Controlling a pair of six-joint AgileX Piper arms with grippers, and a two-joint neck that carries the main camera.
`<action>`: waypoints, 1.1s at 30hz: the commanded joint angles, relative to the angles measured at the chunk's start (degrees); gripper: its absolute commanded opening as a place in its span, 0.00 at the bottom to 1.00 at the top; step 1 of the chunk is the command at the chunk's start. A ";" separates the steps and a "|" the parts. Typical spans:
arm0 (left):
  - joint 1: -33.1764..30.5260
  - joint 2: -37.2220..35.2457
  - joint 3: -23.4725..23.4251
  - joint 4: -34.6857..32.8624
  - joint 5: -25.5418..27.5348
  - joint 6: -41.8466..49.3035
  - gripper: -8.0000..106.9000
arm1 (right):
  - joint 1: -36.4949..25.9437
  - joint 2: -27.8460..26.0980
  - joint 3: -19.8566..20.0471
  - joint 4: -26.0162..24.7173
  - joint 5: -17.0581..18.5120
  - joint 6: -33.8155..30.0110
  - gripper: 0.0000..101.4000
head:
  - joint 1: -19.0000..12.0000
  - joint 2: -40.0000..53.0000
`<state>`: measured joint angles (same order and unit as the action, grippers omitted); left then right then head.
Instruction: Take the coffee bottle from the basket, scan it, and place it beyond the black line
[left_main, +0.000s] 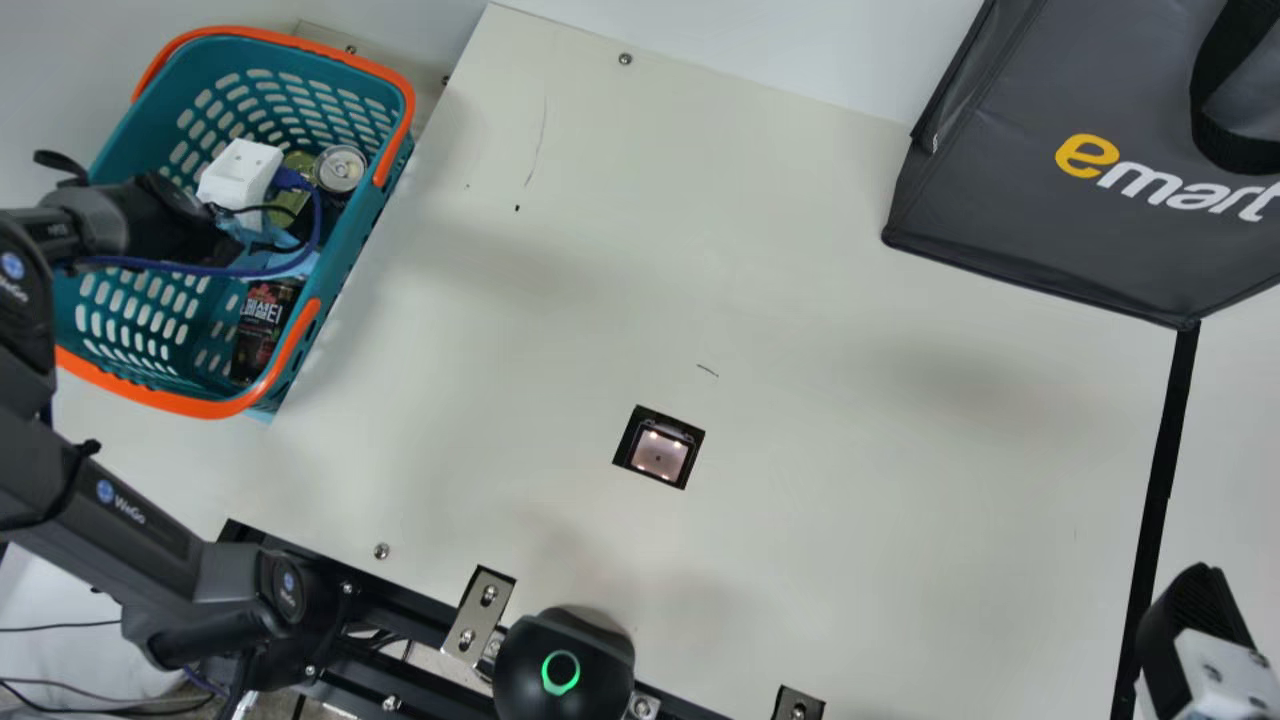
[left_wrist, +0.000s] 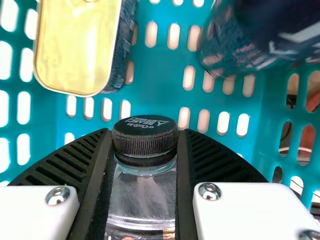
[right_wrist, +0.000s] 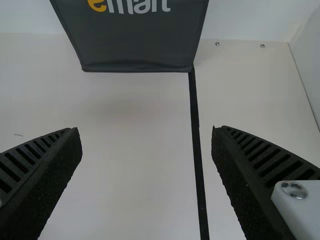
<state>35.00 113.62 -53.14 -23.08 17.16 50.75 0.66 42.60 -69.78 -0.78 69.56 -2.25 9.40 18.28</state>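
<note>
Inside the teal basket (left_main: 355, 235), at the main view's upper left, is my left gripper (left_main: 238, 180). In the left wrist view, that gripper (left_wrist: 145, 142) is shut on the clear coffee bottle (left_wrist: 142, 192), a finger on each side just below the black cap (left_wrist: 145, 135); the bottle's lower part is cut off. My right gripper (left_main: 1195, 630) hangs at the main view's lower right, by the black line (left_main: 1160, 480). In the right wrist view, the right gripper (right_wrist: 147, 140) stands open and holds nothing. A square scanner window (left_main: 658, 455) lies in the table.
The basket also holds a silver-topped can (left_main: 340, 169), a dark printed package (left_main: 265, 330) and a gold-lidded tin (left_wrist: 77, 42). A grey bag (left_main: 1010, 190) stands at the upper right, its corner at the black line's end. A black dome device (left_main: 563, 665) sits at the near edge.
</note>
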 joint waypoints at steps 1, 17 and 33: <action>0.20 -0.59 -0.08 0.01 0.43 -0.10 0.16 | 0.00 0.00 0.00 0.00 0.00 0.00 0.90 | -1.48 0.14; 1.79 -7.92 2.00 -0.03 4.64 -0.27 0.16 | 0.00 0.00 0.00 0.00 0.00 0.00 0.90 | -1.48 0.14; 4.31 -17.27 5.56 0.65 10.21 -1.07 0.16 | 0.00 0.00 0.00 0.00 0.00 0.00 0.90 | -1.48 0.14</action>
<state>39.18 96.96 -47.65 -22.49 27.09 49.61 0.66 42.60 -69.78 -0.78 69.56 -2.25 9.40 18.28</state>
